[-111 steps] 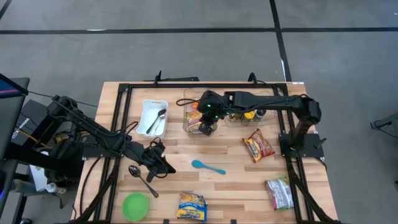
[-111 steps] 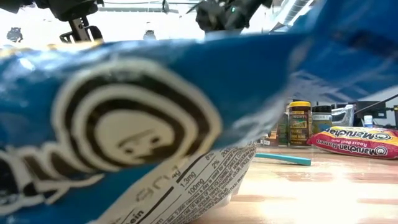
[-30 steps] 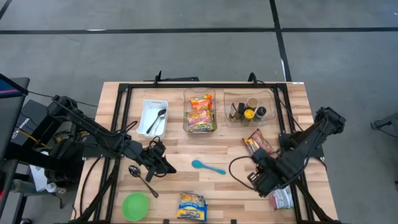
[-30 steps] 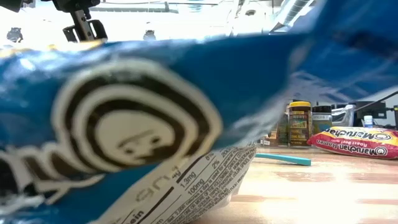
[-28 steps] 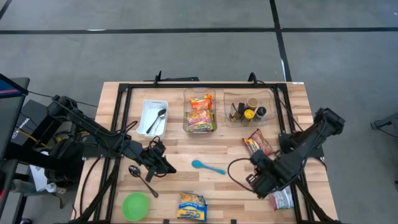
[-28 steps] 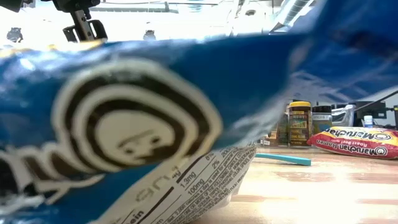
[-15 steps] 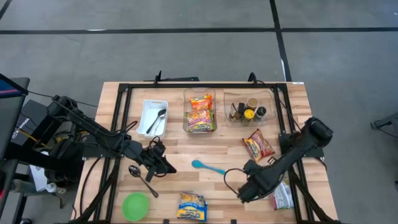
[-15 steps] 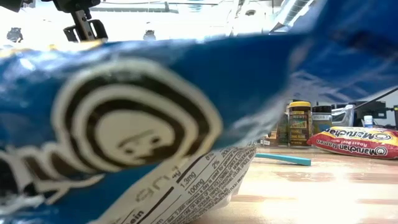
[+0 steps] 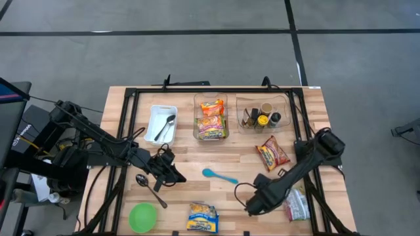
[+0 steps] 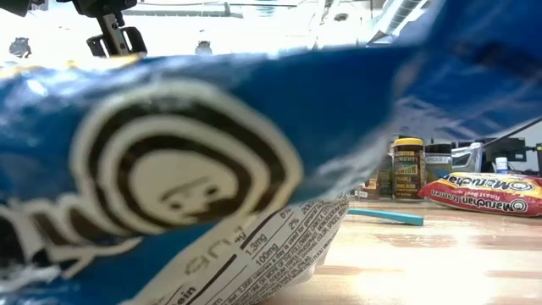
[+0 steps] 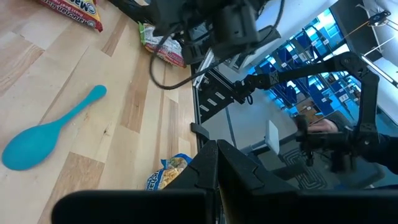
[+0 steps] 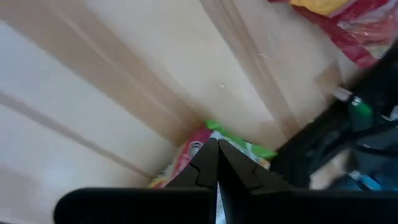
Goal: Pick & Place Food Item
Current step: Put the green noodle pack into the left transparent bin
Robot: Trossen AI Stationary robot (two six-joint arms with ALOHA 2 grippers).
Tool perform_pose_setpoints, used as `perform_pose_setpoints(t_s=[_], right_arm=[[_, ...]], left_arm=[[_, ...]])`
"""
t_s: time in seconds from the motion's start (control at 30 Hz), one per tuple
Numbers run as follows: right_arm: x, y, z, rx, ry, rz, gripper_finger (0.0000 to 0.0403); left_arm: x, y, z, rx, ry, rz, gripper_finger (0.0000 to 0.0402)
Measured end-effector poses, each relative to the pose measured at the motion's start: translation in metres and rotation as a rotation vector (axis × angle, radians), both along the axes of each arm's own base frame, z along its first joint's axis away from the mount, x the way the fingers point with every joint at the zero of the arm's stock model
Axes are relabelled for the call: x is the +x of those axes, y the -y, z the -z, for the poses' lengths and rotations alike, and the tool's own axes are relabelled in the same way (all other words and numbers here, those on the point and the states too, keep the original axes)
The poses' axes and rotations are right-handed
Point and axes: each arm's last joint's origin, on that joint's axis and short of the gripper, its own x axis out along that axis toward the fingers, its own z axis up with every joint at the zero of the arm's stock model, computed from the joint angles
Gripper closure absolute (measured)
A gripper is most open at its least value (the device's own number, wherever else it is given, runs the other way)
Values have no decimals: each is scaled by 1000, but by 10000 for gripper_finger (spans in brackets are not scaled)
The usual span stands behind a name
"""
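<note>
The right gripper (image 9: 252,204) hangs low over the pale wooden plank surface (image 9: 243,164) near its front edge, clenched shut and empty, its fingers pressed tip to tip in the right wrist view. Just beside it toward the right edge lies a red and green crinkled plastic snack packet (image 9: 296,204), which shows past the fingers in the right wrist view (image 12: 208,146). A red and yellow noodle packet (image 9: 272,153) lies flat farther back on the right side, apart from the gripper. A blue and yellow noodle packet (image 9: 202,217) lies at the front edge, to the left of the right gripper, and fills most of the low view (image 10: 169,169). In the middle of the back row, a clear plastic bin (image 9: 210,118) holds two more noodle packets. A turquoise plastic spoon (image 9: 219,175) lies mid-surface. The left gripper (image 9: 172,174) rests on the left side, also clenched and empty.
</note>
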Motion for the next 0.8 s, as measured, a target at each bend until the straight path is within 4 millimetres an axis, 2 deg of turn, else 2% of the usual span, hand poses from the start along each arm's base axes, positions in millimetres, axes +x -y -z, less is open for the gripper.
perform_pose_setpoints(t_s=[0.1, 0.27, 0.4, 0.57, 0.8], right_arm=[[-6, -3, -5, 4, 69, 18, 403], [-33, 4, -10, -12, 125, 131, 403], [-50, 8, -14, 81, 232, 208, 403], [-59, 14, -17, 198, 289, 286, 403], [-63, 18, -11, 135, 236, 260, 403]], left_arm=[[0, 0, 0, 0, 0, 0, 402], [0, 0, 0, 0, 0, 0, 402], [0, 0, 0, 1, 0, -6, 402], [0, -1, 0, 8, 4, -42, 402], [1, -1, 0, 10, 5, -53, 402]])
